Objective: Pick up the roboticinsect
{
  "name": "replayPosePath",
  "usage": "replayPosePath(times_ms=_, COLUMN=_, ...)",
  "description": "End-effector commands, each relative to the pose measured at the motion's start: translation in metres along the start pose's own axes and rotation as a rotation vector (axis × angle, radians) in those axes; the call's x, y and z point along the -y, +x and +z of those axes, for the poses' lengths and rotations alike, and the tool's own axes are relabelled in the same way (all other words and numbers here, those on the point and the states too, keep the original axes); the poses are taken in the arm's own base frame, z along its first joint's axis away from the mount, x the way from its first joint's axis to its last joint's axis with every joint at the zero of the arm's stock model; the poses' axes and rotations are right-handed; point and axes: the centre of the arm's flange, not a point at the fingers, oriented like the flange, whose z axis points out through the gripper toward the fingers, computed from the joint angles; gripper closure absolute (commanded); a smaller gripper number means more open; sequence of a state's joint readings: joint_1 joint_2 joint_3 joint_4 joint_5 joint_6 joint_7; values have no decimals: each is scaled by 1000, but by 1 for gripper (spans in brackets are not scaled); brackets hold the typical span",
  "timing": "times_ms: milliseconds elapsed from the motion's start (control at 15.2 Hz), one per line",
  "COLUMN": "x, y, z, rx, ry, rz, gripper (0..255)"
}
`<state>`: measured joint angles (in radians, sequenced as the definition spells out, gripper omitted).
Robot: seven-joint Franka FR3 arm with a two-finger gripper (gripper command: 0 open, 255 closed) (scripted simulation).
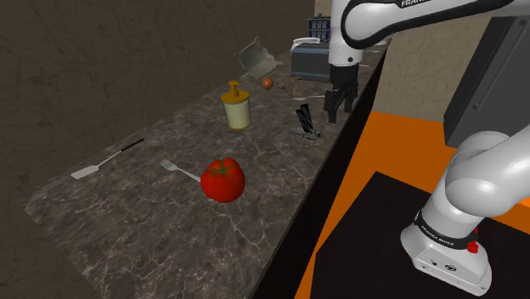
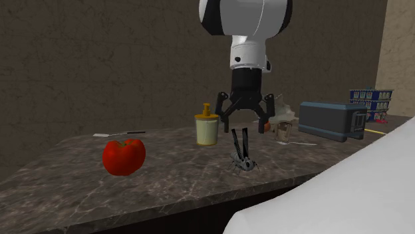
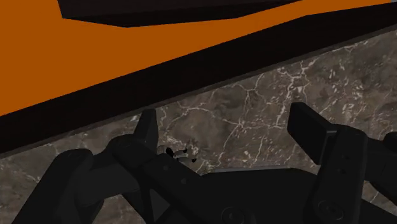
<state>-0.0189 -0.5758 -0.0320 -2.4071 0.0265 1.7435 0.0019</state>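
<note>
The robotic insect (image 1: 307,124) is a small dark object with upright black parts, standing on the marble counter (image 1: 153,221) near its edge toward the stand. In the second exterior view the insect (image 2: 243,157) stands just below my black gripper (image 2: 245,126), whose fingers are spread apart and hold nothing. In the shoulder view the gripper (image 1: 337,111) hangs slightly to the right of the insect, above the counter edge. In the wrist view the gripper (image 3: 226,130) is open; small dark bits of the insect (image 3: 179,153) peek out beside one finger (image 3: 148,130).
A red tomato (image 1: 223,178) lies mid-counter with a fork (image 1: 180,170) and a spatula (image 1: 106,160) beside it. A yellow lidded jar (image 1: 237,106) stands behind the insect. A toaster (image 1: 309,59) and small clutter sit at the far end. The orange floor (image 1: 399,144) lies beyond the edge.
</note>
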Motion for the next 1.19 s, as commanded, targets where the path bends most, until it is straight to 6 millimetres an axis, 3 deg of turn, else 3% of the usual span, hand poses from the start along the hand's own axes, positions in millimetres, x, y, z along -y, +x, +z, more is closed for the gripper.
replayPosePath(times_ms=0, x=-5, y=22, z=8, rx=-4, ry=-15, rz=-34, gripper=0)
replayPosePath(times_ms=660, x=-37, y=132, z=45, rx=-20, ry=-80, rz=-185, gripper=0)
replayPosePath(times_ms=1122, x=-38, y=135, z=82, rx=-20, ry=-80, rz=-185, gripper=0)
